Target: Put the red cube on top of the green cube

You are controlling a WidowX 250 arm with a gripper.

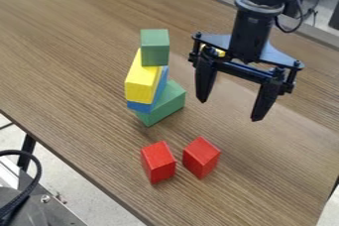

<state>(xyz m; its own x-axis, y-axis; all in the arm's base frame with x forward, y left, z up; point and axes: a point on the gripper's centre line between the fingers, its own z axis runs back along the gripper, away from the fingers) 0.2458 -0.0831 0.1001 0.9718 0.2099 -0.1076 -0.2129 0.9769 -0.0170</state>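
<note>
Two red blocks stand side by side near the lower middle of the table: one red cube [158, 162] on the left and another red cube [201, 157] on the right, a small gap between them. The green cube [155, 47] tops a stack, resting on a yellow block [141, 81]. Up and to the right of the red blocks, the gripper [228, 109] hangs above the table, right of the stack. It is open, its two fingers wide apart with nothing held.
Below the yellow block are a blue block [140, 106] and a larger green block [163, 107] at the stack's bottom. The wooden table's [73, 46] near-left edge runs diagonally, with dark equipment beyond it at lower left.
</note>
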